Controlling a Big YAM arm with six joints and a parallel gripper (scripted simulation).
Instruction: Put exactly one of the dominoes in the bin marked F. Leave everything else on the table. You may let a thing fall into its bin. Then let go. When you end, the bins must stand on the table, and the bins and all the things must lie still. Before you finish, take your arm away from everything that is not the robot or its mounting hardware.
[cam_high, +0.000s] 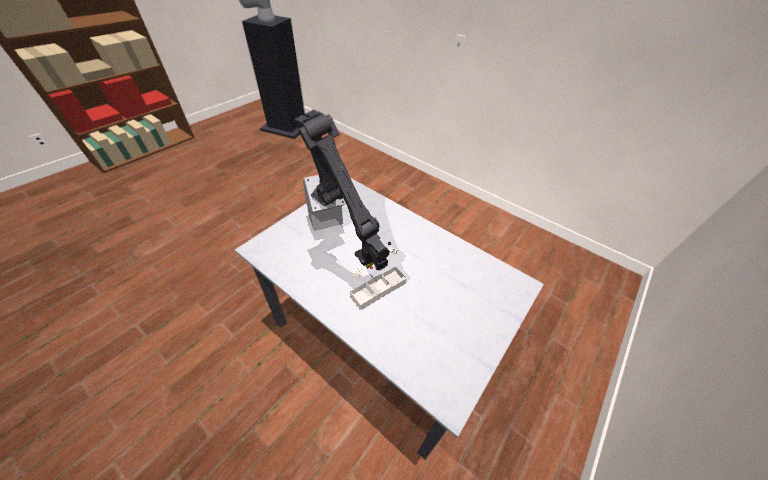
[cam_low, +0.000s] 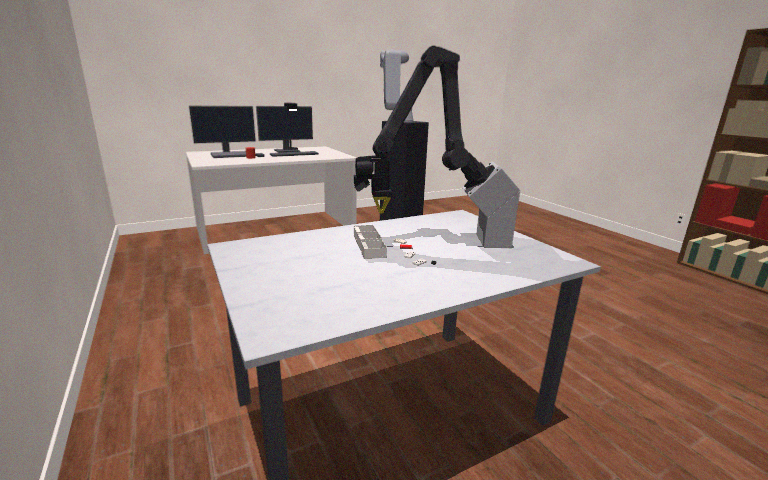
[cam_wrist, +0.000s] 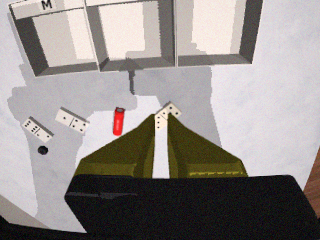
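My gripper (cam_high: 369, 265) (cam_low: 381, 212) (cam_wrist: 161, 121) is shut down to a narrow gap, empty, and hangs above the table. One domino (cam_low: 399, 241) (cam_wrist: 173, 108) lies on the table, seen below the fingertips and partly hidden by them in the wrist view. A second domino (cam_low: 408, 254) (cam_wrist: 73, 120) lies left of the red cylinder. A third domino (cam_high: 394, 250) (cam_low: 419, 262) (cam_wrist: 37, 129) lies farthest left in the wrist view. Three joined bins (cam_high: 385, 294) (cam_low: 376, 250) (cam_wrist: 135, 64) stand beyond the dominoes. The left one reads M in the wrist view; the other labels are out of view there.
A red cylinder (cam_low: 406, 246) (cam_wrist: 118, 121) lies between two dominoes. A small black piece (cam_high: 389, 243) (cam_low: 433, 262) (cam_wrist: 43, 150) lies beside the third domino. The arm's grey base (cam_low: 497, 217) stands at one end of the table.
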